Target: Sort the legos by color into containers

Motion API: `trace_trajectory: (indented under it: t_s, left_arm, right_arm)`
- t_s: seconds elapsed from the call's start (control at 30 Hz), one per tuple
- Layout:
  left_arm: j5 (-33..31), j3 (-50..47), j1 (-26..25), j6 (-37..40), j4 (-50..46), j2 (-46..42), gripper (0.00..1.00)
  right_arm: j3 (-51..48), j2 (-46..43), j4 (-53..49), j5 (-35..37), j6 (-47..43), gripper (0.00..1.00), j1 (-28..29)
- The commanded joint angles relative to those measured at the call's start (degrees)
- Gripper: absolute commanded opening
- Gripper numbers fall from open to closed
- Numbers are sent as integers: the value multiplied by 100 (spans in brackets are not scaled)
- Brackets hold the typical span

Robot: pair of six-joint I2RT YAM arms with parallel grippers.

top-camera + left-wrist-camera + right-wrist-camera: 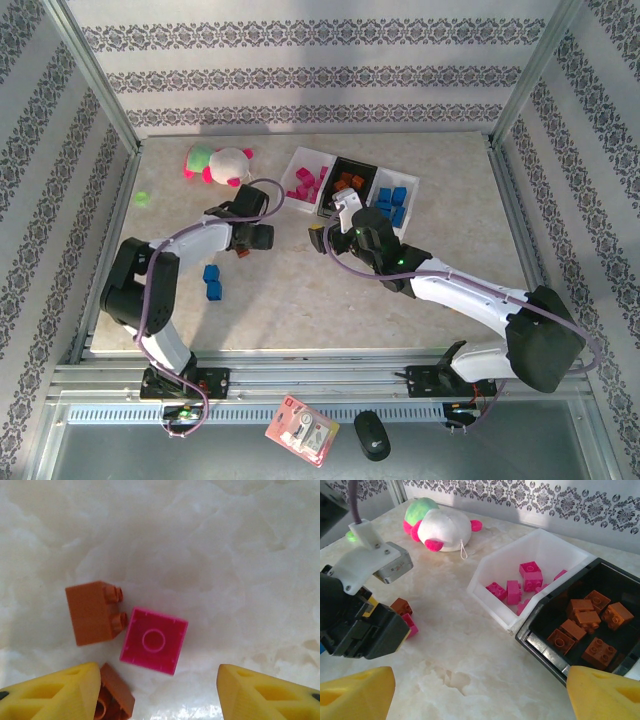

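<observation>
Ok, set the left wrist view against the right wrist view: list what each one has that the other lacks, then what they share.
Left wrist adds: a second orange-brown brick tucked against one yellow finger, and the hollow underside of the pink brick. Right wrist adds: the plush toy, the white tray holding pink bricks, the black tray holding orange-brown bricks. Shared: that pink brick beside one orange-brown brick on the marble table.

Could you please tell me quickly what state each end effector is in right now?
Left end effector: open over the pink lego, nothing gripped.
Right end effector: open, empty.
</observation>
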Motion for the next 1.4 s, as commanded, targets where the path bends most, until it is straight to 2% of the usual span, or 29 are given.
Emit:
trace_trajectory:
  t_s: [0.0,0.37,0.5,0.6,0.73,0.87,1.07,1.27,1.33,1.37]
  left_arm:
    - [103,287,128,76,-123,257,62]
    - [291,735,218,153,-134,909,67]
    - [322,609,223,142,-183,750,66]
    - [319,240,218,133,90,360,71]
    - [212,138,218,248,-15,214,71]
    - [273,100,220,214,31,240,68]
    - [304,315,222,291,116,614,57]
    - [342,564,225,313,23,941,56]
    - [349,610,222,312,13,970,51]
    - [347,621,216,321,13,956,46]
  right_arm:
    - [-111,-115,-48,169,-34,89,12]
    - [-240,-194,-54,220,21,89,-46]
    - [-251,-168,-39,209,53,89,-66]
    - [-251,-119,-4,164,88,89,-81]
    - [-199,-12,55,81,125,89,-82]
    - [-124,86,89,21,140,89,-82]
    - [-84,110,93,-9,139,89,-95]
    - [-120,53,80,-6,142,89,-140]
    - [-119,44,86,-24,156,89,-144]
    - [-113,44,83,-44,159,89,-153]
